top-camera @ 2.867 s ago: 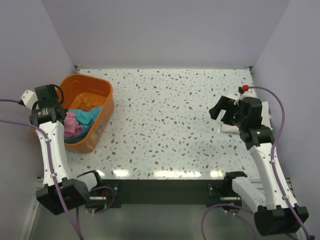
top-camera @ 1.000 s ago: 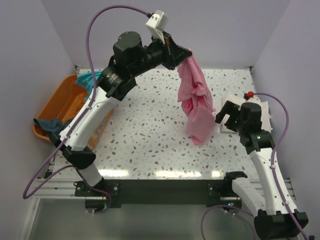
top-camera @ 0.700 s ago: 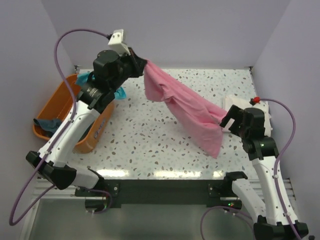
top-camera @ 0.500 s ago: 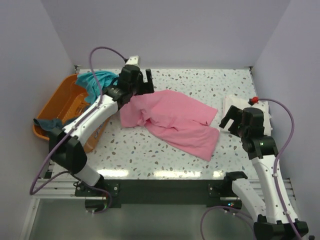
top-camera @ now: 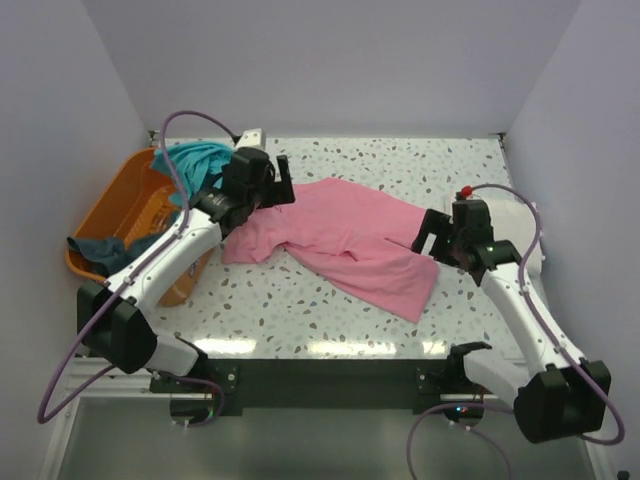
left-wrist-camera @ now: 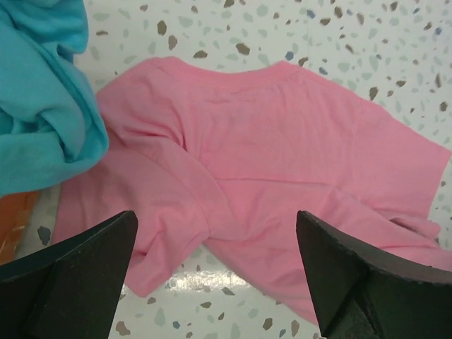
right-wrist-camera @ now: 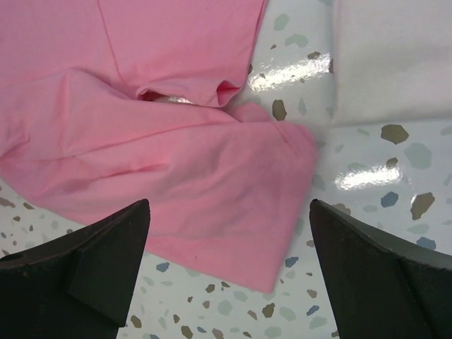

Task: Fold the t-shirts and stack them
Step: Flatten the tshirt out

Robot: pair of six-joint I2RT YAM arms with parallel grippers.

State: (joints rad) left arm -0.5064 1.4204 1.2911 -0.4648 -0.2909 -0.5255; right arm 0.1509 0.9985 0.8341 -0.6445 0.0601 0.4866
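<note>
Spanning the top view, speckled surface carries all the cloth.

Pink t-shirt: largest item, spread across the middle of the surface, left end near the basket, right end toward the right edge. Not flat; creased, one fold running diagonally through it, a lower corner reaching toward the near edge.

Orange basket: against the left edge, up toward the far-left corner.

Teal t-shirt: bunched, draped over the basket's far rim and spilling onto the surface, touching the pink shirt's left end.

Dark slate-blue t-shirt: hangs over the basket's near-left rim, mostly hidden.

Cream-white t-shirt: lies flat at the right edge, just beside the pink shirt's right corner; whether they touch, cannot tell.

Left gripper: above the pink shirt's left end, next to the teal bunch. Jaws spread wide, nothing between them.

Right gripper: above the pink shirt's right end. Jaws likewise spread wide, gripping nothing.
</note>
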